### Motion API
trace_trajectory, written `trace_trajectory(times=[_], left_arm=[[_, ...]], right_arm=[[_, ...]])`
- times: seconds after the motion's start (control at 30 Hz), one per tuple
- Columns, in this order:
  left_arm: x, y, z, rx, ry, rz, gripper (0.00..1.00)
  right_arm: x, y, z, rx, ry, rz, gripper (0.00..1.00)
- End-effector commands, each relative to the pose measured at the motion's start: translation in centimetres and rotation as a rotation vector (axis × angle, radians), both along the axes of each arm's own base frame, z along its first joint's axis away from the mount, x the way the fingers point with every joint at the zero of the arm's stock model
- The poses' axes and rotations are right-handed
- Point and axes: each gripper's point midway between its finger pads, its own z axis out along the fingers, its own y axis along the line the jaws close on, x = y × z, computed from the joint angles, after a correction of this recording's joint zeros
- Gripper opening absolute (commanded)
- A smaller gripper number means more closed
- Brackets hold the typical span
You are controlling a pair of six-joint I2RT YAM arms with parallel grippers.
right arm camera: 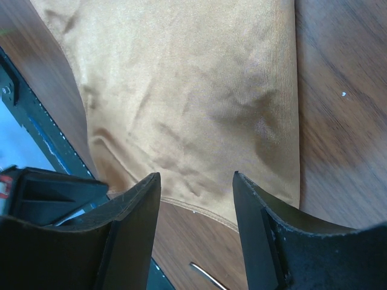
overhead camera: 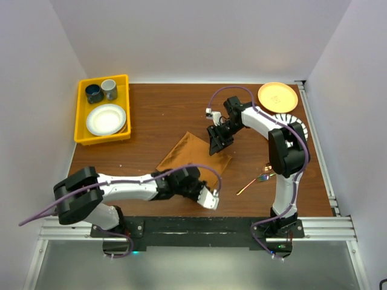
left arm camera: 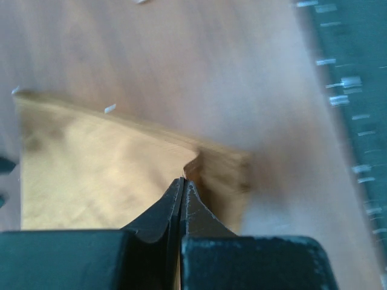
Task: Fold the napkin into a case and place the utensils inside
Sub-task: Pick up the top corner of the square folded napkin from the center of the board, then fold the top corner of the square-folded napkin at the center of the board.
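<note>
Pinching the napkin (left arm camera: 91, 163) at its near edge with my left gripper (left arm camera: 182, 184) clamped tight for folding, I hang my right gripper (right arm camera: 196, 178) open over its far side (utensils (overhead camera: 261, 178) lie to its right, apart).

Legible text, top external view: none.
Legible text, left wrist view: none.
Dark strip (left arm camera: 357, 121) beside the counter (left arm camera: 242, 72): rows of pale marks, too blurred to read.
Legible text, right wrist view: none.
</note>
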Motion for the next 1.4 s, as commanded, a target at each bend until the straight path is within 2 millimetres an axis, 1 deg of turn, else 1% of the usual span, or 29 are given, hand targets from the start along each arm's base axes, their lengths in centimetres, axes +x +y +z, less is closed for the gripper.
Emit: trace_trajectory(times=[0.0, 0.03, 0.07, 0.1, 0.13, 0.17, 0.2, 0.23, 0.27, 0.3, 0.33, 0.37, 0.4, 0.43, 0.47, 0.5, 0.6, 0.67, 0.77, 0.8, 0.83, 0.9, 0.93, 0.97, 1.03, 1.2, 1.37], left_arm=[[3.7, -0.9, 4.4, -0.108, 0.059, 0.072, 0.0], [4.8, -0.4, 4.4, -0.112, 0.093, 0.092, 0.0], [5.7, -0.6, 5.2, -0.127, 0.097, 0.105, 0.0], [7.1, 0.0, 5.3, -0.129, 0.107, 0.141, 0.0], [7.9, -0.4, 5.8, -0.145, 0.125, 0.151, 0.0], [8.8, -0.2, 5.9, -0.149, 0.135, 0.166, 0.0], [10.0, 0.5, 5.1, -0.13, 0.165, 0.203, 0.0], [10.9, 0.0, 6.0, -0.158, 0.184, 0.211, 0.0], [11.7, 0.1, 6.0, -0.165, 0.202, 0.226, 0.0], [12.4, 0.7, 4.8, -0.145, 0.258, 0.245, 0.0], [13.7, 0.4, 5.6, -0.162, 0.258, 0.251, 0.0], [14.3, 0.4, 5.4, -0.16, 0.275, 0.266, 0.0], [15.6, 0.5, 5.3, -0.166, 0.308, 0.278, 0.0], [16.1, 0.6, 5.3, -0.168, 0.326, 0.28, 0.0], [16.8, 1.2, 5.1, -0.165, 0.34, 0.291, 0.0], [17.5, 1.0, 5.0, -0.172, 0.348, 0.294, 0.0], [19.3, 1.6, 4.7, -0.18, 0.348, 0.32, 0.0], [20.2, 2.2, 4.2, -0.175, 0.353, 0.34, 0.0], [21.4, 2.5, 4.2, -0.19, 0.349, 0.364, 0.0], [21.7, 2.5, 4.3, -0.199, 0.355, 0.372, 0.0], [21.9, 2.6, 4.3, -0.202, 0.357, 0.378, 0.0], [22.7, 2.9, 4.1, -0.205, 0.353, 0.395, 0.0], [22.9, 3.0, 4.0, -0.206, 0.354, 0.4, 0.0], [23.3, 3.3, 3.8, -0.205, 0.358, 0.411, 0.0], [23.9, 3.4, 3.8, -0.21, 0.355, 0.418, 0.0], [24.8, 4.2, 3.0, -0.203, 0.347, 0.439, 0.0], [26.1, 4.8, 3.1, -0.213, 0.323, 0.475, 0.0]], right_arm=[[1.3, 0.1, 1.3, 0.021, -0.036, 0.002, 0.56], [1.7, 0.0, 1.4, 0.021, -0.047, -0.002, 0.56], [1.9, -0.2, 1.4, 0.017, -0.05, -0.007, 0.57], [2.2, -0.2, 1.7, 0.021, -0.057, -0.012, 0.57], [2.6, -0.5, 1.8, 0.021, -0.066, -0.016, 0.58], [2.7, -0.6, 2.0, 0.021, -0.069, -0.02, 0.59], [3.0, -0.9, 2.0, 0.014, -0.077, -0.024, 0.6], [3.2, -1.1, 2.1, 0.011, -0.086, -0.027, 0.61], [3.3, -1.2, 2.1, 0.008, -0.092, -0.026, 0.63], [3.4, -1.4, 2.2, 0.004, -0.1, -0.024, 0.65], [3.5, -1.6, 2.3, -0.001, -0.108, -0.026, 0.67], [3.6, -1.7, 2.2, -0.005, -0.112, -0.027, 0.7], [3.7, -2.0, 2.1, -0.014, -0.116, -0.033, 0.72], [3.7, -2.1, 2.3, -0.014, -0.122, -0.032, 0.74], [3.7, -2.2, 2.2, -0.017, -0.123, -0.034, 0.75], [3.6, -2.3, 2.1, -0.026, -0.119, -0.035, 0.77], [3.5, -2.5, 1.9, -0.032, -0.121, -0.034, 0.78], [3.5, -2.6, 2.0, -0.033, -0.125, -0.035, 0.77], [3.3, -2.7, 1.7, -0.035, -0.116, -0.033, 0.72], [3.2, -2.7, 1.5, -0.038, -0.11, -0.032, 0.7], [3.1, -2.7, 1.3, -0.04, -0.105, -0.032, 0.65], [2.9, -2.7, 0.9, -0.042, -0.094, -0.03, 0.6], [2.9, -2.8, 0.8, -0.045, -0.091, -0.03, 0.56], [2.8, -2.8, 0.6, -0.046, -0.088, -0.029, 0.54], [2.8, -2.8, 0.6, -0.05, -0.086, -0.03, 0.52], [2.9, -3.0, 0.2, -0.061, -0.087, -0.029, 0.48], [2.7, -3.2, -0.5, -0.075, -0.075, -0.027, 0.48]])
